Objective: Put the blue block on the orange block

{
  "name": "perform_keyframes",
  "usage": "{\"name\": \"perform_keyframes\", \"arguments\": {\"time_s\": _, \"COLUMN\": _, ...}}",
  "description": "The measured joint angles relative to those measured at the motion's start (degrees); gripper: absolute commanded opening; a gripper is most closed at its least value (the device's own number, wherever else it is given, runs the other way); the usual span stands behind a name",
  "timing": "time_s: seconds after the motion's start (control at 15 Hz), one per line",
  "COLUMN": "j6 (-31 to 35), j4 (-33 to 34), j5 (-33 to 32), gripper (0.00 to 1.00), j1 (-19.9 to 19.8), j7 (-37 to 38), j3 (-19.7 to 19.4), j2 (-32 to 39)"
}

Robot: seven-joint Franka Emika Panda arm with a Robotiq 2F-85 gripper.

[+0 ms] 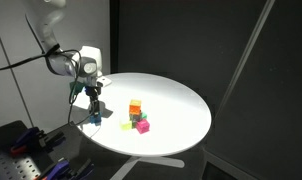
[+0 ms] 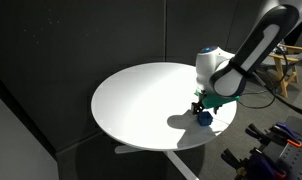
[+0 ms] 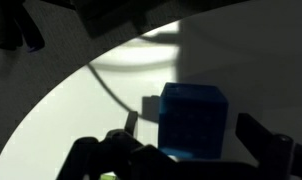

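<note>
The blue block (image 1: 94,117) sits on the round white table (image 1: 176,100) near its edge. It also shows in an exterior view (image 2: 204,117) and in the wrist view (image 3: 193,108). My gripper (image 1: 93,103) hangs just above it, also seen in an exterior view (image 2: 206,103). In the wrist view the gripper (image 3: 188,122) is open, with the block between the fingers and a gap on each side. The orange block (image 1: 135,105) stands near the table's middle, apart from the gripper. The arm hides it in one exterior view.
Yellow (image 1: 128,126), green (image 1: 139,117) and magenta (image 1: 143,126) cubes cluster round the orange block. A cable's shadow crosses the wrist view. Tools lie on a bench below the table (image 1: 36,150). The table edge is close to the blue block.
</note>
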Motion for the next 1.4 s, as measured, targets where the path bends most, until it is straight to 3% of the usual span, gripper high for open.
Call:
{"name": "perform_keyframes", "arguments": {"time_s": 0.27, "j6": 0.00, "j4": 0.16, "j5": 0.00, "gripper": 1.00, "j1": 0.36, "j7": 0.00, "j3": -0.32, "j2": 0.75}}
{"name": "perform_keyframes", "arguments": {"time_s": 0.33, "j6": 0.00, "j4": 0.20, "j5": 0.00, "gripper": 0.75, "j1": 0.46, "j7": 0.00, "j3": -0.40, "j2": 0.93}}
{"name": "perform_keyframes", "arguments": {"time_s": 0.4, "j6": 0.00, "j4": 0.24, "j5": 0.00, "gripper": 0.73, "j1": 0.57, "j7": 0.00, "j3": -0.49, "j2": 1.08}}
{"name": "perform_keyframes", "arguments": {"time_s": 0.73, "j6": 0.00, "j4": 0.45, "j5": 0.00, "gripper": 0.33, "j1": 1.46, "j7": 0.00, "j3": -1.00, "j2": 1.53}}
{"name": "perform_keyframes", "arguments": {"time_s": 1.07, "j6": -1.46, "j4": 0.58, "j5": -0.07, "gripper": 0.31, "j1": 3.21, "j7": -0.10, "j3": -1.03, "j2": 0.98}}
{"name": "perform_keyframes", "arguments": {"time_s": 1.4, "j6": -6.93, "j4": 0.41, "j5": -1.00, "gripper": 0.31, "j1": 4.78, "j7": -0.68, "j3": -0.18, "j2": -3.44}}
